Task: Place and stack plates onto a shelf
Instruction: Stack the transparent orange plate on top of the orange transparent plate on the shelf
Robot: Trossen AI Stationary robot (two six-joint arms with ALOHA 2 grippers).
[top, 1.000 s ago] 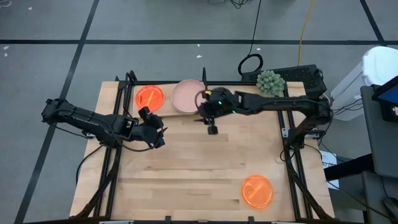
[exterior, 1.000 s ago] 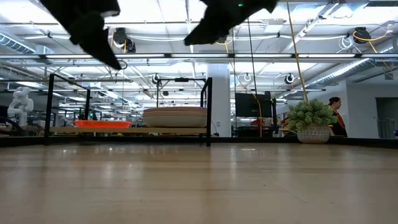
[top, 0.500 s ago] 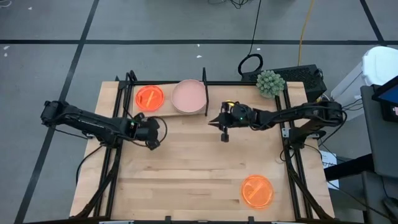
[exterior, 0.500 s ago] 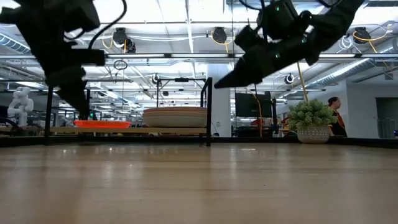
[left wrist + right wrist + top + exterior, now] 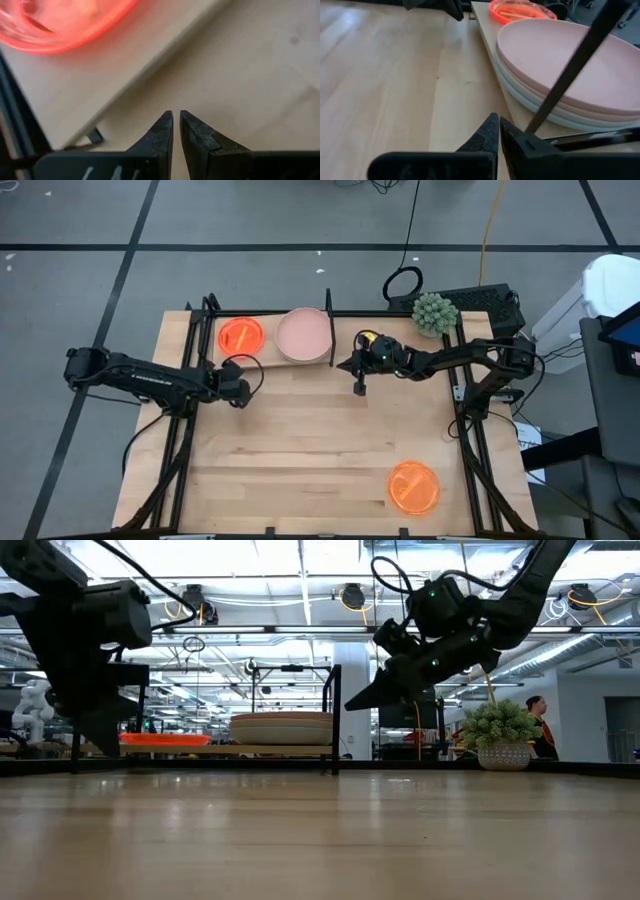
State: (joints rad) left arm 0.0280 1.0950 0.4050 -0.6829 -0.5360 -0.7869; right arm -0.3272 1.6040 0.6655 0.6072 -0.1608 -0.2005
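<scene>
Both pincers are empty. Right gripper (image 5: 359, 387) has its jaws pressed together, hanging just off the shelf (image 5: 268, 361) beside its end post. Left gripper (image 5: 240, 392) shows only a hairline slit between its fingers, nothing between them, hovering above the tabletop (image 5: 300, 440) just in front of the shelf edge, below the neon plate on the shelf (image 5: 240, 336).

The stack of large plates (image 5: 303, 335), pale pink on top, sits on the shelf just beyond the right gripper's tips. One orange plate (image 5: 413, 486) lies loose, well away from the right gripper toward the near edge; my read is that's your next pick.

Take it with the right arm, since it's on that side. Spread the jaws before descending, come in low at the rim, pinch the lip rather than the flat. Lift it clear of the black frame and posts when you bring it over.

Can't count the stacked plates: only the edges of a few layers show. Can't tell if the neon shelf plate is single or several.
</scene>
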